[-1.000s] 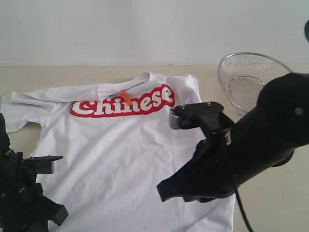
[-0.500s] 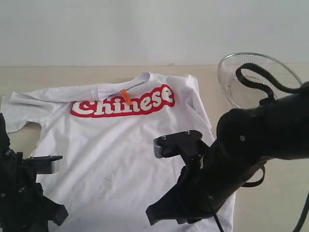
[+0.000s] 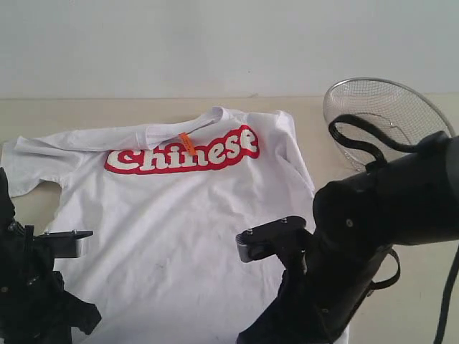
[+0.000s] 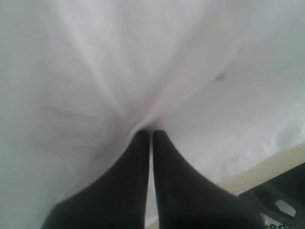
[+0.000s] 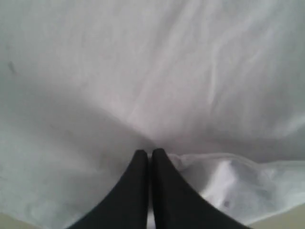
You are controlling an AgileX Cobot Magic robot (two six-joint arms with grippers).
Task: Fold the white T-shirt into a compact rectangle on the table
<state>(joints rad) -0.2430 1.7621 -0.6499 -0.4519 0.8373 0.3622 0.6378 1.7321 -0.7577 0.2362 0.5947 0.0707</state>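
The white T-shirt [image 3: 186, 215] lies spread front-up on the table [image 3: 72, 111], its red "Chinese" lettering [image 3: 183, 153] and orange neck tag [image 3: 187, 143] at the far side. The left arm [image 3: 32, 287] sits at the shirt's near left corner. In the left wrist view my left gripper [image 4: 151, 131] is shut, and creases in the cloth [image 4: 95, 71] run into its tips. The right arm [image 3: 373, 236] hangs low over the shirt's near right part. My right gripper [image 5: 149, 151] is shut with its tips against the cloth [image 5: 143, 71], beside a folded hem [image 5: 228, 176].
A silver wire-mesh basket [image 3: 380, 115] stands on the table at the far right, just behind the right arm. A pale wall rises behind the table. A strip of bare tabletop [image 4: 267, 167] shows past the shirt's edge in the left wrist view.
The right arm has swung down and toward the near edge of the shirt, from above its middle. The left arm and the shirt have not moved.
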